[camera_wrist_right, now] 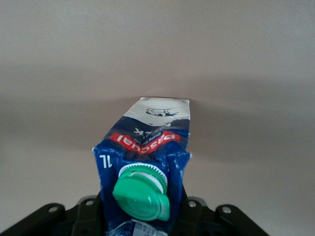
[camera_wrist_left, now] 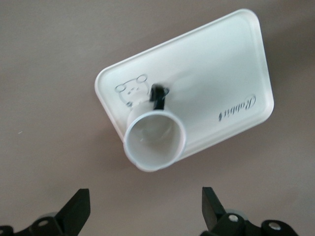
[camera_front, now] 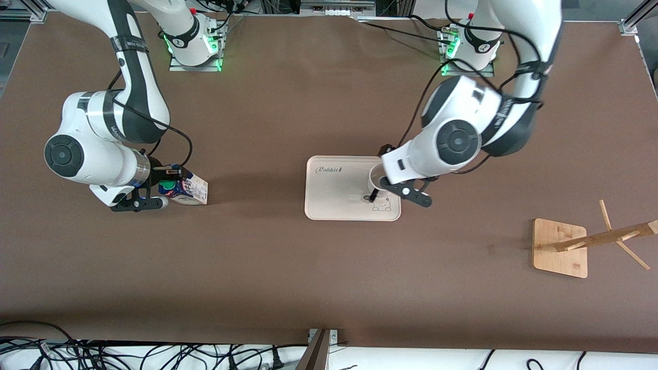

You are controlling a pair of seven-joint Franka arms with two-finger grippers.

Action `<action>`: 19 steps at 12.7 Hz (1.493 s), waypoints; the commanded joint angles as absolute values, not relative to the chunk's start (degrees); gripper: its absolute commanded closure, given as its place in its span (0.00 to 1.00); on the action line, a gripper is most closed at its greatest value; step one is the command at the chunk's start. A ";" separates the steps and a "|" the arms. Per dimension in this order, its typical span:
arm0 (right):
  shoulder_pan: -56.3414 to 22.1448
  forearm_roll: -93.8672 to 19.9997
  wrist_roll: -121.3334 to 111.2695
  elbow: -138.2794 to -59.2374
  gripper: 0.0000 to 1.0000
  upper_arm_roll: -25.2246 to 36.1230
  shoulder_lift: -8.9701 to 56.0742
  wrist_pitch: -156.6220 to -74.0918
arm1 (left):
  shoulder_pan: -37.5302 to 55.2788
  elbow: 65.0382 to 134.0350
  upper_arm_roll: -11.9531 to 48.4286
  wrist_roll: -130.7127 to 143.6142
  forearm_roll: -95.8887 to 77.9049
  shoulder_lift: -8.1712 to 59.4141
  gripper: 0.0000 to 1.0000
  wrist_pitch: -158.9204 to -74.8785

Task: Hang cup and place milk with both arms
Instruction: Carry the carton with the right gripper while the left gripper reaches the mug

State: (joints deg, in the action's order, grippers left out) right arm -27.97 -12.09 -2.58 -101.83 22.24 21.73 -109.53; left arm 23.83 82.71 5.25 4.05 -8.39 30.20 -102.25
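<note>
The left gripper (camera_wrist_left: 145,211) hangs over the cup (camera_wrist_left: 155,139), its fingers (camera_wrist_left: 76,209) spread wide and empty — the cup stands upright on the tray (camera_wrist_left: 236,64), handle toward the front camera. The right gripper (camera_front: 163,185) is opening around the milk (camera_front: 189,189), which rests on the bench (camera_front: 308,277) at the right arm's end — well apart from the tray.

A brown table (camera_front: 318,267) carries a white tray (camera_front: 334,198) near its middle, a blue and white milk carton (camera_front: 191,189) toward the right arm's end, and a wooden rack (camera_front: 560,247) toward the left arm's end.
</note>
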 commanded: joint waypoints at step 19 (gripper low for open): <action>-27.77 -3.00 -4.04 -92.37 0.00 24.70 7.58 -97.04 | 32.61 88.51 4.48 10.20 -4.22 38.32 0.00 -111.62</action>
State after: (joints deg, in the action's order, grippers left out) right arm -27.90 -5.83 -3.20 -92.20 24.69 12.10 -99.90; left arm 32.27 88.25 4.77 9.09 -5.38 38.12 -110.91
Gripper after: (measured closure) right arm 0.000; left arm 0.000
